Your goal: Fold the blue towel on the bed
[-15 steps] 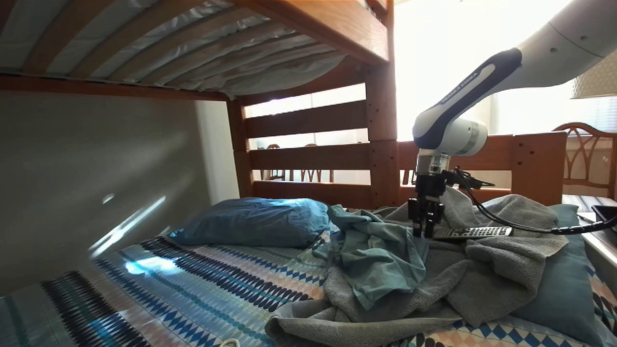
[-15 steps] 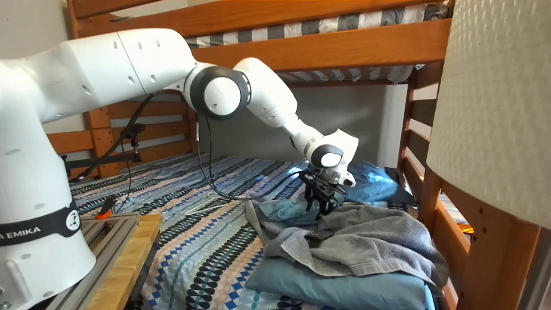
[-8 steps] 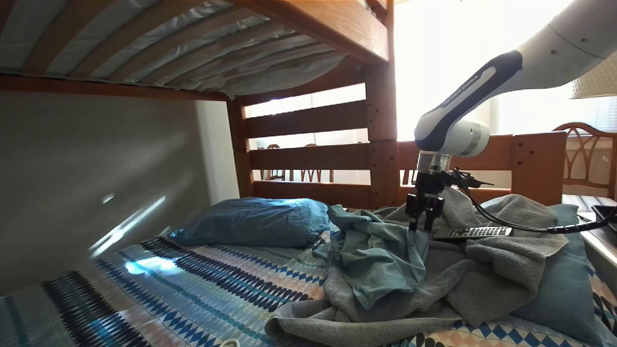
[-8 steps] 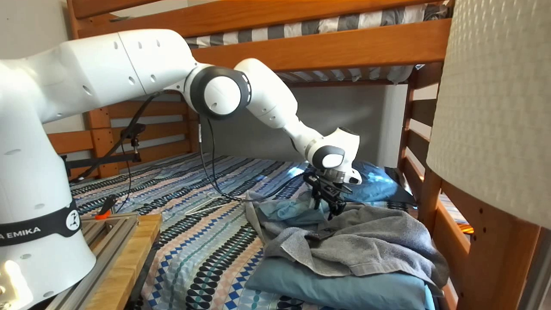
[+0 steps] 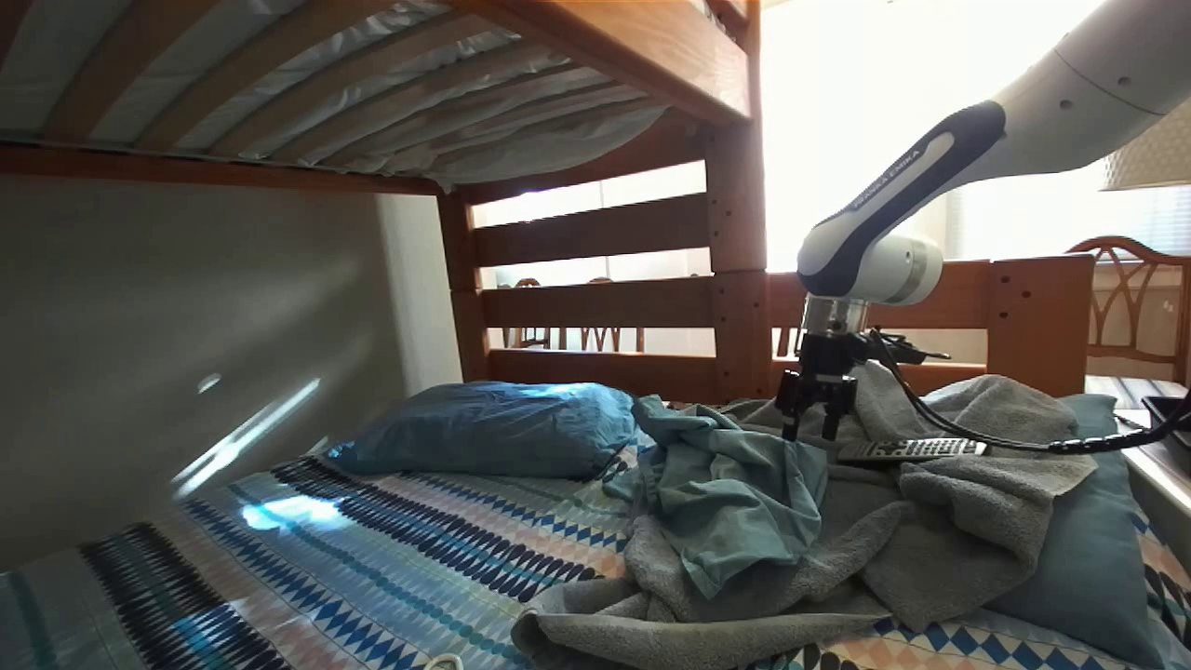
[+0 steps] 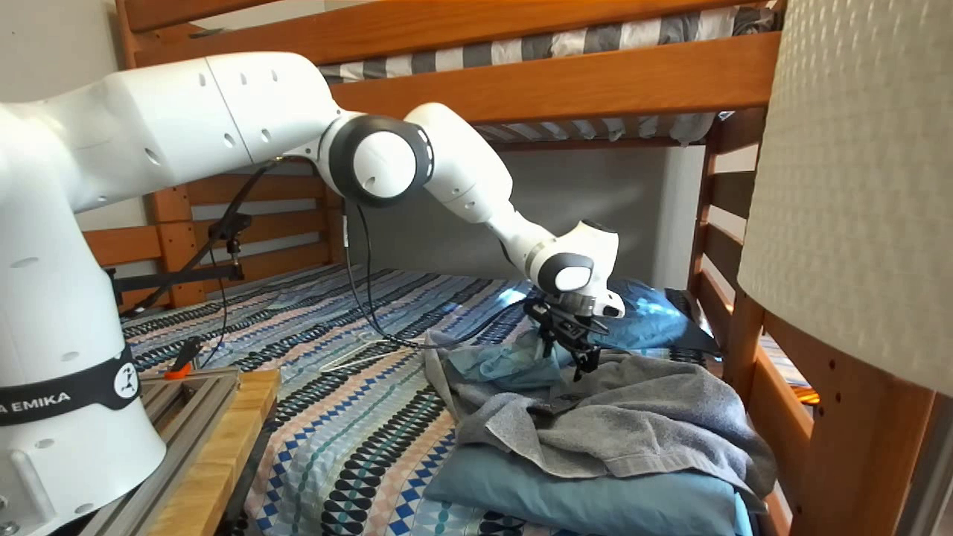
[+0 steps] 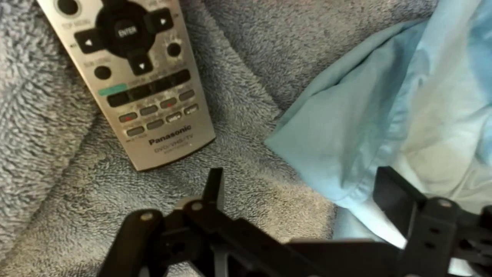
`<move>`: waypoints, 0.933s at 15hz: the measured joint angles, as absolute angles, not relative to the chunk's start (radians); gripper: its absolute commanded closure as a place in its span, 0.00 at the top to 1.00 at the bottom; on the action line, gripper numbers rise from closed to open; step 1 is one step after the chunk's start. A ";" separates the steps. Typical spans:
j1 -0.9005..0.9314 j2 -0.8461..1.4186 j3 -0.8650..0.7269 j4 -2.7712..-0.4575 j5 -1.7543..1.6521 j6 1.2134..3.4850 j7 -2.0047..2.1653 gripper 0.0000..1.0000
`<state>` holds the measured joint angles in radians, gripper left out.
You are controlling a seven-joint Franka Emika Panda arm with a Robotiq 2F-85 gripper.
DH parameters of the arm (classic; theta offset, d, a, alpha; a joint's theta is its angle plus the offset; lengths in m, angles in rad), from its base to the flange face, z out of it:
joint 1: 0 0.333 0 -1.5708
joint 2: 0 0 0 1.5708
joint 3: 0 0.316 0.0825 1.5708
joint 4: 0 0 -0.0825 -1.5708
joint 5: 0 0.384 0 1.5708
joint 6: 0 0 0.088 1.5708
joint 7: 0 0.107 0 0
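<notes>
On the lower bunk of a wooden bunk bed, a blue pillow lies at the left of the patterned surface in an exterior view. To its right, the blue towel sits rumpled in loose folds on top of a gray towel, its long axis running from an upper end near the pillow down and slightly rightward to a pointed corner aimed toward the camera. The towel's right-hand side reaches almost under a black pincer, which hangs tips-down from the robot arm, its two fingers spread wide with a free gap between them; whether a fingertip brushes the blue fabric cannot be told. Farther right, a Panasonic remote control lies on the gray towel, and at the far right a teal pillow shows from beneath that towel's edge. In the wrist view, the remote control is at the left, its brand-marked end angled down toward the pincer; next, one finger stands against gray pile; right of center, a corner of the blue towel, resting on the gray, points left toward the remote control; and at the right the second finger overlaps the blue fabric in that view, contact again unclear.
</notes>
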<state>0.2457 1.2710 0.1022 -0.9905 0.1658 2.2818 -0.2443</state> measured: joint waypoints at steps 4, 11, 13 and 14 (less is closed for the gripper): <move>0.249 1.272 0.106 -0.991 0.167 2.263 -0.236 0.57; 0.248 1.272 0.108 -0.991 0.167 2.262 -0.236 0.08; 0.248 1.272 0.108 -0.991 0.167 2.262 -0.236 0.00; 0.248 1.272 0.108 -0.991 0.167 2.262 -0.236 0.00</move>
<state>0.2483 1.2716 0.1079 -0.9908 0.1667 2.2615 -0.2356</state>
